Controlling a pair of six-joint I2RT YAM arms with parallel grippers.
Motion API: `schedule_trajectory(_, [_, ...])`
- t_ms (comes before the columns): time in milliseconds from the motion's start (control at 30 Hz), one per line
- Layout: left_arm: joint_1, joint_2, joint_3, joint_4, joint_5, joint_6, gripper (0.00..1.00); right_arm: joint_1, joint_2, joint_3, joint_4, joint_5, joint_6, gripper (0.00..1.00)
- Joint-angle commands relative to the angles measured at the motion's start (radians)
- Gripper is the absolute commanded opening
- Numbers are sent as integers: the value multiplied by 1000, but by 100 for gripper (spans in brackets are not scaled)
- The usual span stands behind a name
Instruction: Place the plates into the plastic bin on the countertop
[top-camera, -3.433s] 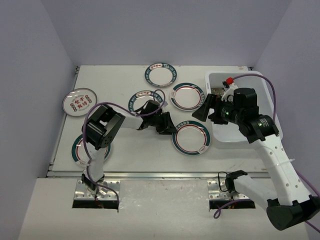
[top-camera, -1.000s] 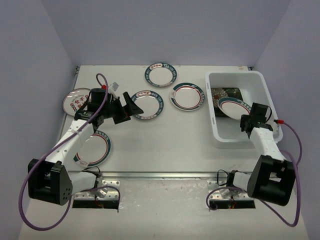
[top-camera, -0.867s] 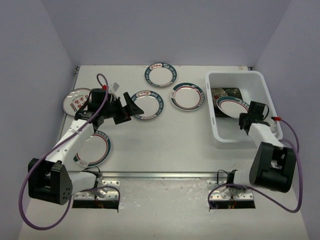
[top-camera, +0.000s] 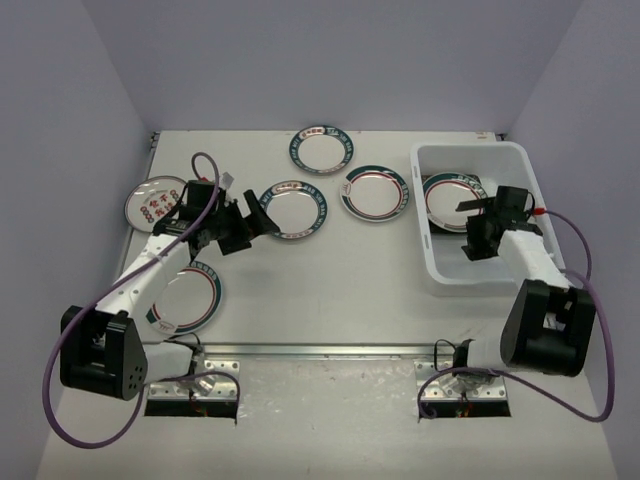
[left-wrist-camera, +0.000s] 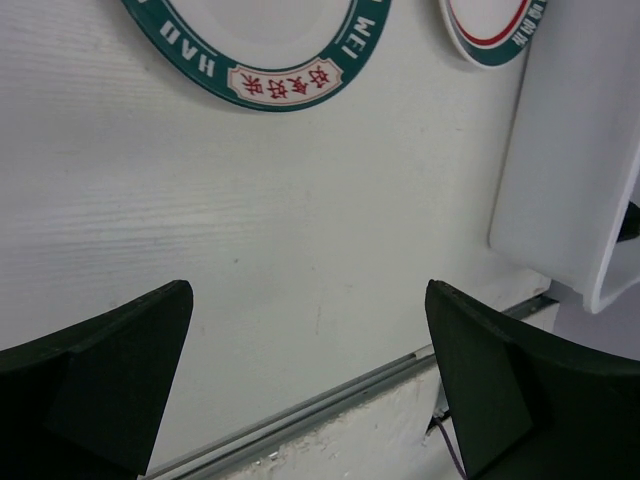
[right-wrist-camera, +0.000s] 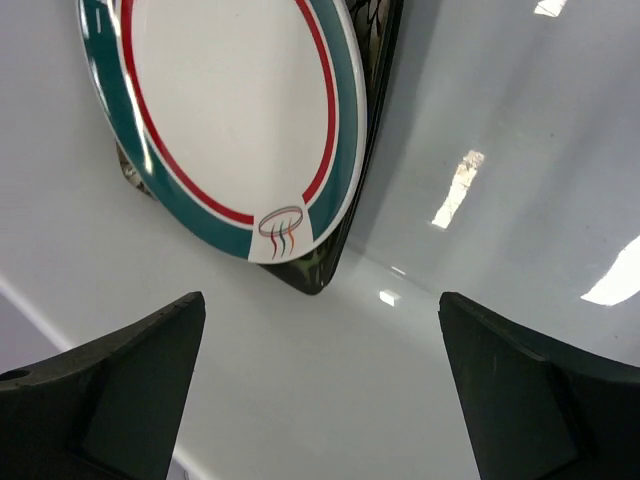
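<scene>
While my left gripper (left-wrist-camera: 308, 295) sits wide apart and empty over bare countertop (left-wrist-camera: 200, 200), the next plate (left-wrist-camera: 262, 55) lies just ahead of its fingertips, rim toward me. It's round, so there's no axis to line up. Beyond it a second plate (left-wrist-camera: 490, 30), then the plastic bin (left-wrist-camera: 570, 170), where my right gripper (right-wrist-camera: 320, 305) hangs spread above a teal-rimmed plate (right-wrist-camera: 220, 110) resting on a black square one (right-wrist-camera: 318, 272). Left arm's nearer, I'd say.

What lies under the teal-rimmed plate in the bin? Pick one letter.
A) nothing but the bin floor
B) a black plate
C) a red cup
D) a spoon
B: the right wrist view shows the teal-rimmed plate resting on a black plate whose corner sticks out beneath it in the bin.
</scene>
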Motion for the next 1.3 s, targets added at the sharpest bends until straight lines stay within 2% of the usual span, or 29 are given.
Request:
schedule_trajectory(0, [36,59,70,14,-124,-14,100,4,-161,15,-60,-102,-101,99])
schedule_trajectory(67, [47,107,83,58,-124,-23,100,7,-212,21,-37,-206,-167,99])
schedule_trajectory(233, [75,240,82,201,-105,-44,100,123,-378,71,-63,-228,-326,99])
schedule_trajectory(367, [87,378,99,307,-82,-35,100,141,-468,36,28,-338,-376,99])
schedule_trajectory(433, [95,454,120,359,-99,-20,97,146,-491,20,139,-574,-416,99])
schedule_trajectory(533, [97,566,162,412,-73,7,92,148,-480,0,289,-823,-425,99])
schedule_trajectory(633, [99,646,223,422,-48,33,78,151,-476,-6,394,-943,-404,99])
schedule_trajectory(700, [109,708,240,441,-41,21,64,152,-463,7,429,-969,-382,99])
schedule_trajectory(833, [127,766,239,492,-3,-7,39,151,-447,63,407,-973,-368,99])
schedule_trajectory(1000, [147,784,209,529,11,-28,3,152,-434,127,356,-968,-391,99])
schedule_trajectory(1133, [176,757,203,536,33,-18,0,152,-417,140,305,-913,-382,99])
schedule_trajectory(1267, [178,585,115,639,137,-29,0,153,-342,175,261,-953,-366,99])
